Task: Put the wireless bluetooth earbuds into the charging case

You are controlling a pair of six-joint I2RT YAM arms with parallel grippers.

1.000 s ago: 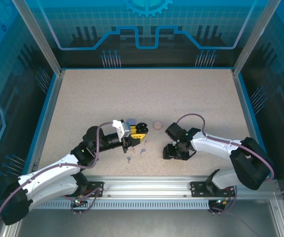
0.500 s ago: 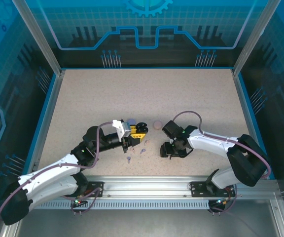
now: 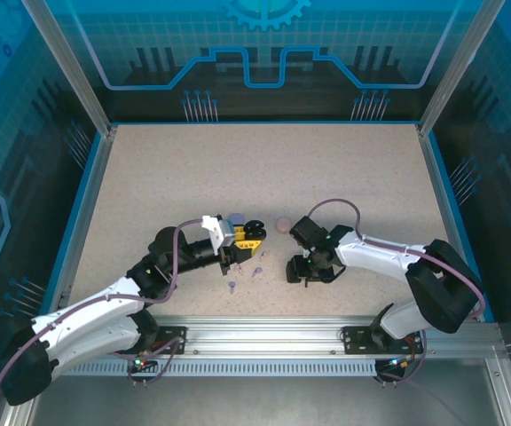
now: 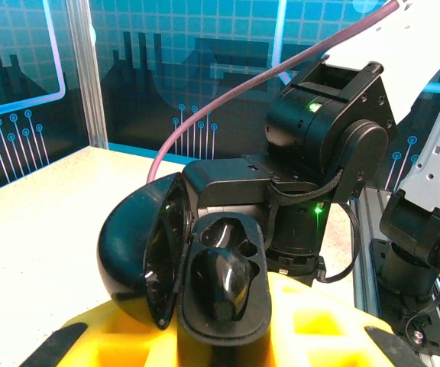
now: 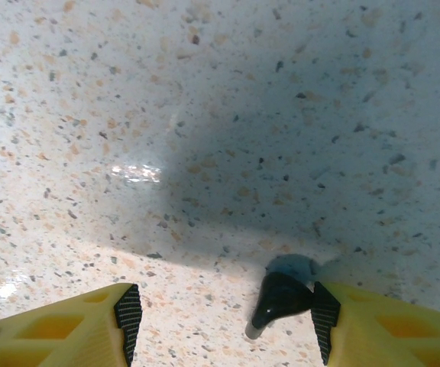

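Holding entry, black set:
1. Black charging case (image 4: 220, 267): lid open, clamped btwn yellow fingers of left gripper (image 3: 248, 234), near table centre. One cavity looks filled w/ a dark bud; other looks empty, can't confirm.
2. Black earbud (image 5: 281, 300): touching one pad of right gripper (image 5: 224, 317); jaws apart, no pinch. On or just over speckled tabletop (image 5: 205, 115), can't tell which. Gripper at 4 o'clock of case, near.
3. Loose lavender earbuds (image 3: 231, 286): 6 o'clock of left gripper.
4. Lavender disc case (image 3: 238, 216) at 11 o'clock of it, pink disc case (image 3: 282, 224) at 2 o'clock.

Progress est.: early. Black bud not yet gripped or seated; lavender buds unloaded.
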